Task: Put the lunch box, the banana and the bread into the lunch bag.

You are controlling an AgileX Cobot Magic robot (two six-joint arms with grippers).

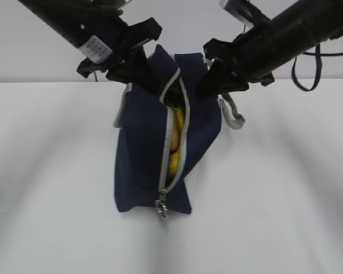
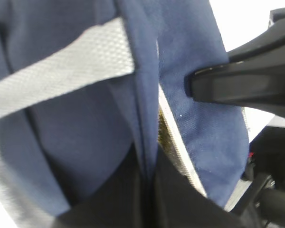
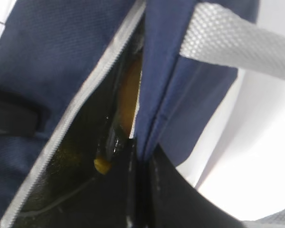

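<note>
Pinching lunch bag (image 1: 143,148) rim both sides: left end effector (image 1: 138,69), right end effector (image 1: 212,79); banana (image 1: 176,149) lying lengthwise below, between them.

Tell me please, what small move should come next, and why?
Probably lift the lunch bag slightly with both arms: the left end effector and right end effector each pinch a top edge, the banana shows through the open zipper, and nothing else lies on the table.
</note>
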